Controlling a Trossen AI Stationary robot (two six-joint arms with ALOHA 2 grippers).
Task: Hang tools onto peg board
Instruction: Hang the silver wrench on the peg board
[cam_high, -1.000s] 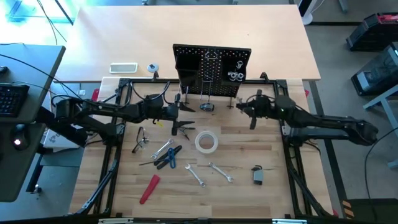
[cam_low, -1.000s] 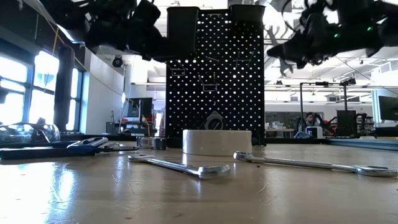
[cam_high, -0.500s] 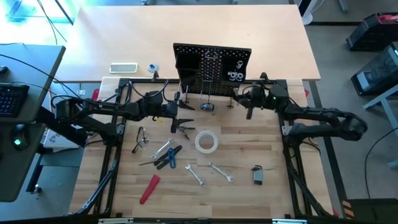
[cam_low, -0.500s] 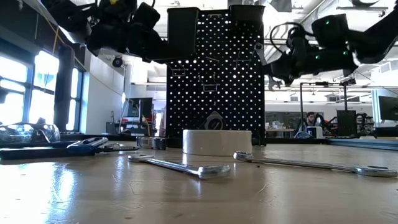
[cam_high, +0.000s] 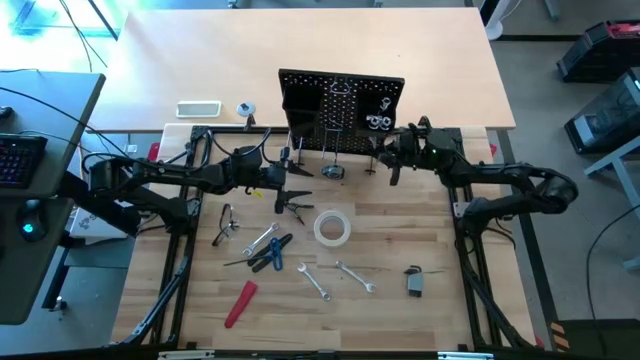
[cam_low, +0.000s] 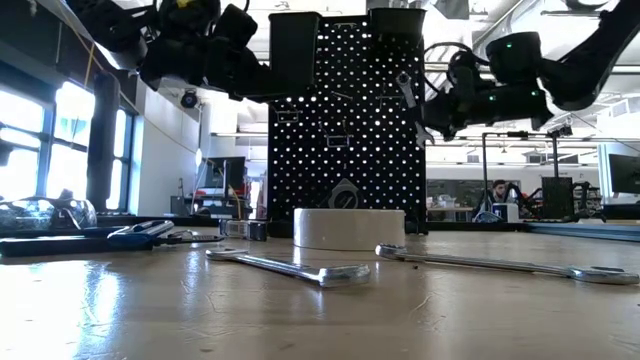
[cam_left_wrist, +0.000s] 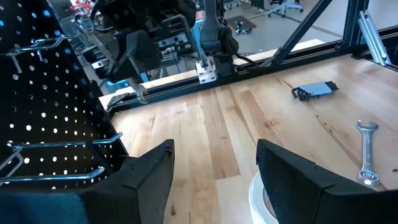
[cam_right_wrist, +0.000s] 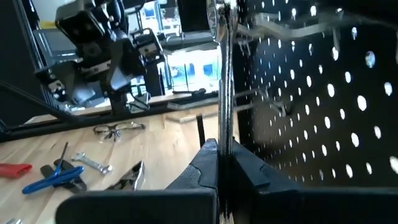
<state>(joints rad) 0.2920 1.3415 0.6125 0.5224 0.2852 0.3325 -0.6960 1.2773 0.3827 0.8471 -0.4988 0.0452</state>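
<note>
The black peg board (cam_high: 340, 108) stands upright at the table's far middle, with wire hooks (cam_left_wrist: 37, 45) on its face. My right gripper (cam_high: 392, 166) is just off the board's right front, shut on a silver wrench (cam_right_wrist: 224, 74). The wrench's head (cam_low: 405, 88) is up close to the board's face. My left gripper (cam_left_wrist: 214, 180) hangs open in front of the board's left part and holds nothing. The other tools lie flat on the table: a white tape roll (cam_high: 332, 228), three wrenches (cam_high: 315, 283), blue-handled pliers (cam_high: 270, 252) and a red-handled tool (cam_high: 240, 303). My right gripper pinches the wrench's shaft (cam_right_wrist: 225, 134) between its two fingers. The fingers come roughly level from the table's right side, toward the board. The wrench is lifted clear and sticks out past the fingertips, its head end (cam_right_wrist: 219, 15) close by a hook on the board.
Dark pliers (cam_high: 296, 205) lie under my left gripper and safety glasses (cam_high: 225, 222) to their left. A small dark tool (cam_high: 414, 281) lies near the right front. A small silver thing (cam_high: 333, 172) sits at the board's foot. Bare wood lies between the tape roll and the right arm.
My right gripper has carried the wrench toward the table's far edge and leftward, up to the peg board's right front, sinking slightly. It has stayed shut on the wrench. My left gripper has kept still.
</note>
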